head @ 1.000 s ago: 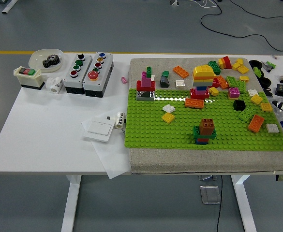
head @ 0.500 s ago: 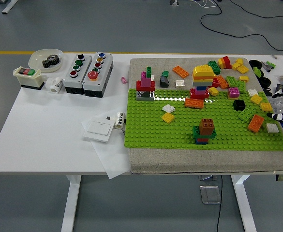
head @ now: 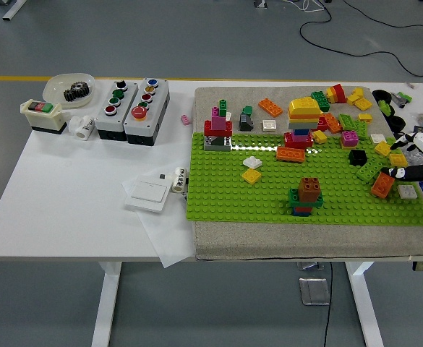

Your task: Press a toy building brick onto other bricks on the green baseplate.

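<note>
The green baseplate [head: 305, 210] lies on a grey mat. Three brick stacks stand on it: a brown-topped one [head: 305, 195] near the front, a red and magenta one [head: 218, 130] at the back left, and a tall yellow-topped tower [head: 303, 119] at the back. Loose on the plate's right part are an orange brick [head: 382, 185], a long green brick [head: 368, 170], a black brick [head: 356, 156], yellow bricks [head: 383, 148] and a white brick [head: 407, 191]. My right hand [head: 400, 157] reaches in from the right edge just above the orange brick, its fingers [head: 412, 172] spread and holding nothing.
Several loose bricks [head: 341, 108] lie on the mat [head: 269, 242] behind the plate. At the table's left stand two button boxes [head: 131, 101], a switch box [head: 43, 116], a bowl with a gear [head: 70, 88], and a white wall switch on paper [head: 146, 194].
My right hand has come in from the right edge and moved left over the baseplate's right side. The bricks have not moved.
</note>
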Controlling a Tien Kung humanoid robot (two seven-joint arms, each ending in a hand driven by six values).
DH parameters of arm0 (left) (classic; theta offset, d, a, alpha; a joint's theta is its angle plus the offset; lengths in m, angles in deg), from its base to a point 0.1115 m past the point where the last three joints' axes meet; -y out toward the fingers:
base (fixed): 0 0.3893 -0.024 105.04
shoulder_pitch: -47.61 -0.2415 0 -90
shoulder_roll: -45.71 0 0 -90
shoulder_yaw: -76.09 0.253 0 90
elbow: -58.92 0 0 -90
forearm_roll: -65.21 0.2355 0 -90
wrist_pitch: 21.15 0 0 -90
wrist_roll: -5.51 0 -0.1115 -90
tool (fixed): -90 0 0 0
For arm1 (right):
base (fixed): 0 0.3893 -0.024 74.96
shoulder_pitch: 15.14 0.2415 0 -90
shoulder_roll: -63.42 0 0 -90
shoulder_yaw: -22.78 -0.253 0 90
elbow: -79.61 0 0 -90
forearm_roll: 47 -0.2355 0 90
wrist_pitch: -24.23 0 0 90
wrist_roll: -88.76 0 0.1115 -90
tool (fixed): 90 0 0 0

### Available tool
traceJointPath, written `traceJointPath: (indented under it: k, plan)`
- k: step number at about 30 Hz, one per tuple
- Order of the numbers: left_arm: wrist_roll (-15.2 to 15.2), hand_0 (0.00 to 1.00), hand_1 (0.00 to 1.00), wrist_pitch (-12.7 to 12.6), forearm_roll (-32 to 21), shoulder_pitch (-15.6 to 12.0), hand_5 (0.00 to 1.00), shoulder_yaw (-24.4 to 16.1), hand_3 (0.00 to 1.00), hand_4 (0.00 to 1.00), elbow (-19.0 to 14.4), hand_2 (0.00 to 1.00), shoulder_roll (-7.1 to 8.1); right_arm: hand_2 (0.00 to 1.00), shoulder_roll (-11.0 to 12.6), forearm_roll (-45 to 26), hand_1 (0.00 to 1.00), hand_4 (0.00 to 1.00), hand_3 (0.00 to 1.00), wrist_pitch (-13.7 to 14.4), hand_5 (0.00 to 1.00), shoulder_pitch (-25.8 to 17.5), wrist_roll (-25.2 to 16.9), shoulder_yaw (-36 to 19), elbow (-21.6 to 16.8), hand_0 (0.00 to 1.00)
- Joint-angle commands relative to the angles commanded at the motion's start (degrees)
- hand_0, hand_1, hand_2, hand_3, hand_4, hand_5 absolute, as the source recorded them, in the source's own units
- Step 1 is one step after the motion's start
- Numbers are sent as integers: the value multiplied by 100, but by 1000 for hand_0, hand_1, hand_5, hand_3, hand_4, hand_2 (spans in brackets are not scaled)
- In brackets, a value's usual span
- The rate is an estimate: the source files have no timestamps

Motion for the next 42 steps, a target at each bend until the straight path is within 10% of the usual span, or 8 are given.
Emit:
traceJointPath:
  k: [1,17,42]
  plan:
    - [-6,445,564,0,-6,7,820,10,746,776,1,709,5,758,-35,23,701,950,806,-155,474,15,14,13,-7,720]
    - [9,447,563,-2,33,9,816,-20,744,774,4,709,-1,771,41,570,724,998,805,-600,519,-271,133,-116,-421,761]
    - [43,450,564,7,143,-33,812,-81,740,772,2,709,-7,721,-66,723,653,998,758,175,519,-524,-50,-151,-299,677]
